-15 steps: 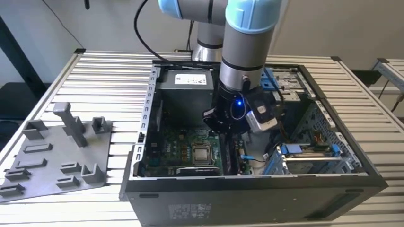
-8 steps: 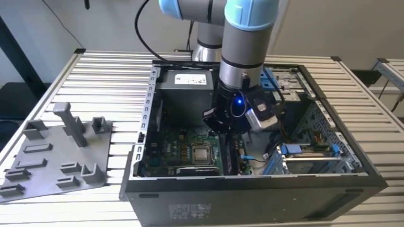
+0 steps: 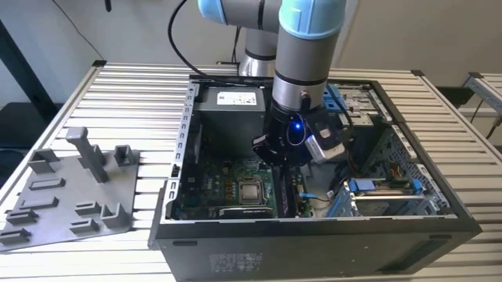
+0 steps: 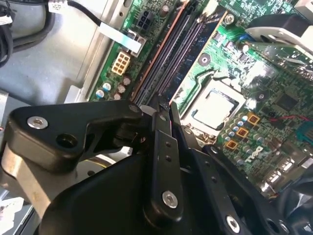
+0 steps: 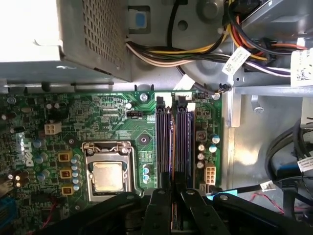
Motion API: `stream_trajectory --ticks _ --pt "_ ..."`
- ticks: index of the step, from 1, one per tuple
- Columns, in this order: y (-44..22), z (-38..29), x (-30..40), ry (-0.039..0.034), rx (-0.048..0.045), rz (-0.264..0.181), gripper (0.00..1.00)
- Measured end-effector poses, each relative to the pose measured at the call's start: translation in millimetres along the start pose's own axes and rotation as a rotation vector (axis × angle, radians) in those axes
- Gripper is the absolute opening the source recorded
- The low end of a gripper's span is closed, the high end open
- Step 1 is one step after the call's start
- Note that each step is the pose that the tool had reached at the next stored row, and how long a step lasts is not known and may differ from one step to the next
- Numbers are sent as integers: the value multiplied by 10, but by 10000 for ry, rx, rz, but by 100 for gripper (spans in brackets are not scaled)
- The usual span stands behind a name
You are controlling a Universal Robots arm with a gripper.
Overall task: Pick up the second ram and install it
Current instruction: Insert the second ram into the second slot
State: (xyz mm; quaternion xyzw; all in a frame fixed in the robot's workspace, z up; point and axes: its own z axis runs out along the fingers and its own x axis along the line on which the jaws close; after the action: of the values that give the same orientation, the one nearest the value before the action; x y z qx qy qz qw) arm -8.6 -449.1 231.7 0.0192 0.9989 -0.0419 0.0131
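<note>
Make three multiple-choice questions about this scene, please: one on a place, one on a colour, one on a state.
1. In the exterior view, where does the grey tray lie?
A. to the left of the computer case
B. inside it
C. on top of it

2. What colour is the main board?
A. red
B. green
C. white

3. How is the computer case?
A. shut by a panel
B. wrapped in foil
C. open, with its inside in sight

Answers:
1. A, the tray rests on the slatted table at the exterior view's left, apart from the case.
2. B, both wrist views show it green.
3. C, the board and cables show from above.
</note>
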Motion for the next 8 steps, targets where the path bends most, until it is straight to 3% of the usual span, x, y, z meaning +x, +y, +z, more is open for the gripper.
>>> stream_trajectory --ticks 8 --pt "13 43 -2 -1 11 -14 14"
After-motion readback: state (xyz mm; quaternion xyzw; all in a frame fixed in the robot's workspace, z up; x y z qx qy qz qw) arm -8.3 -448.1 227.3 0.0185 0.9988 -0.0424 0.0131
